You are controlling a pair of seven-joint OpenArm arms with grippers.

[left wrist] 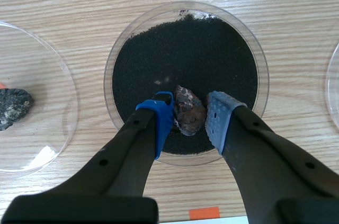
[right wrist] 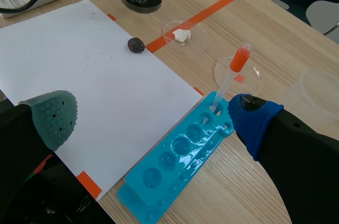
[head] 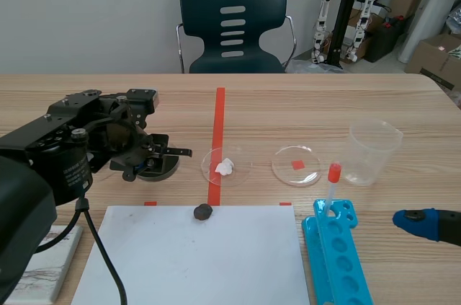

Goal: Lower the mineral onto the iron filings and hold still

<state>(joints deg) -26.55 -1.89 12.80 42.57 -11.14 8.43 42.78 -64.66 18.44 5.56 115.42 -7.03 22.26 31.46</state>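
1. Left fingers [left wrist: 159, 123]: closed on the mineral [left wrist: 189, 113], one pad at either side.
2. Mineral: a brown lump, low in the dish [left wrist: 263, 83] of black filings [left wrist: 185, 60], near the edge closest to the fingers; it appears to touch the filings.
3. Second dish [left wrist: 47, 65], beside the first: holds a grey rock [left wrist: 13, 106].
4. Right fingers [right wrist: 254, 123]: spread wide, holding nothing, to the right of the blue tray [right wrist: 180, 155], well apart from the filings.
5. Surface [head: 324, 103]: wood, also bearing a clear cup [head: 373, 150].
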